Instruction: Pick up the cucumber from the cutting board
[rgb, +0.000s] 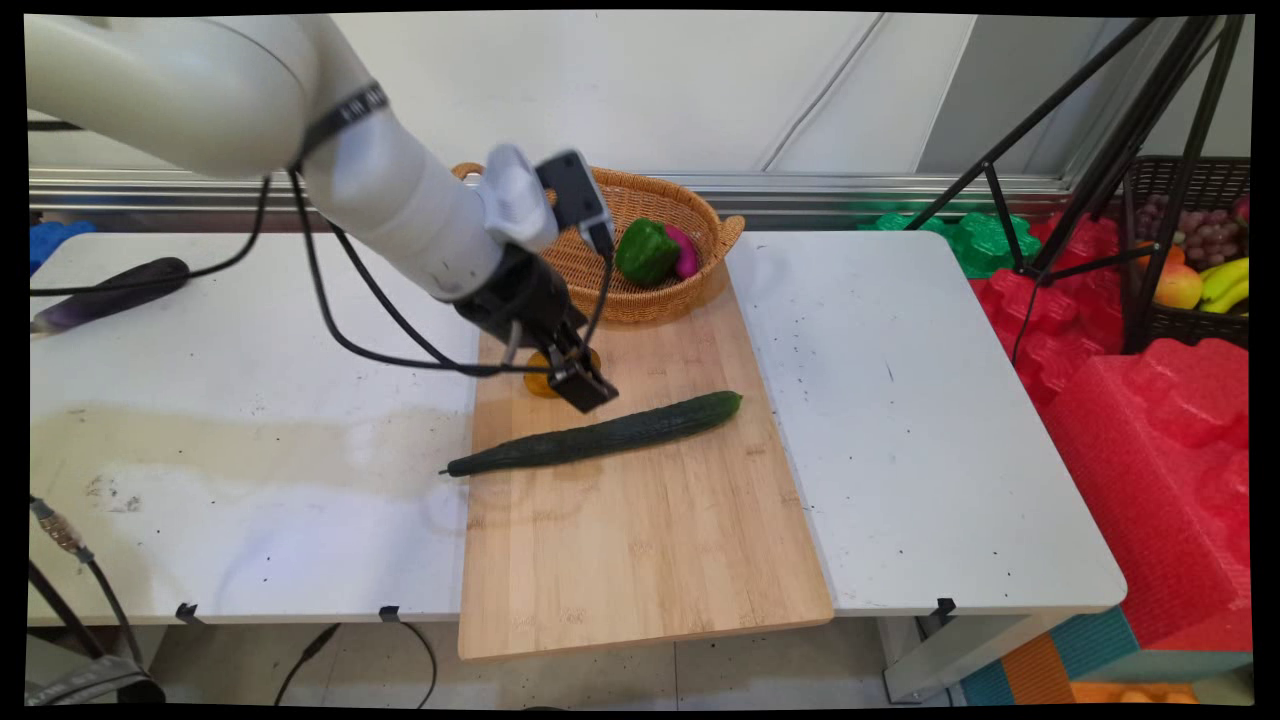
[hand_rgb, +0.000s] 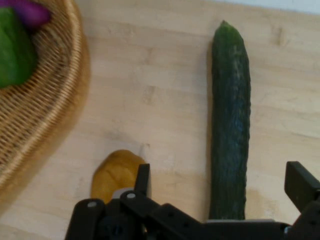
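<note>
A long dark green cucumber (rgb: 600, 435) lies slantwise across the wooden cutting board (rgb: 640, 540). My gripper (rgb: 585, 385) hangs just above and behind its middle. In the hand view the gripper (hand_rgb: 222, 182) is open, its fingers (hand_rgb: 142, 177) standing either side of the cucumber (hand_rgb: 230, 125), with nothing held. A small yellow-orange piece (rgb: 540, 378) lies on the board right beside the gripper, partly hidden by it; it shows by the left finger in the hand view (hand_rgb: 115, 172).
A wicker basket (rgb: 700, 215) at the board's far end holds a green pepper (rgb: 647, 250) and a magenta vegetable (rgb: 686, 252). A dark eggplant (rgb: 110, 293) lies at the table's far left. A black tripod (rgb: 1100, 170), a fruit crate (rgb: 1190, 250) and red foam (rgb: 1150, 450) stand off the right.
</note>
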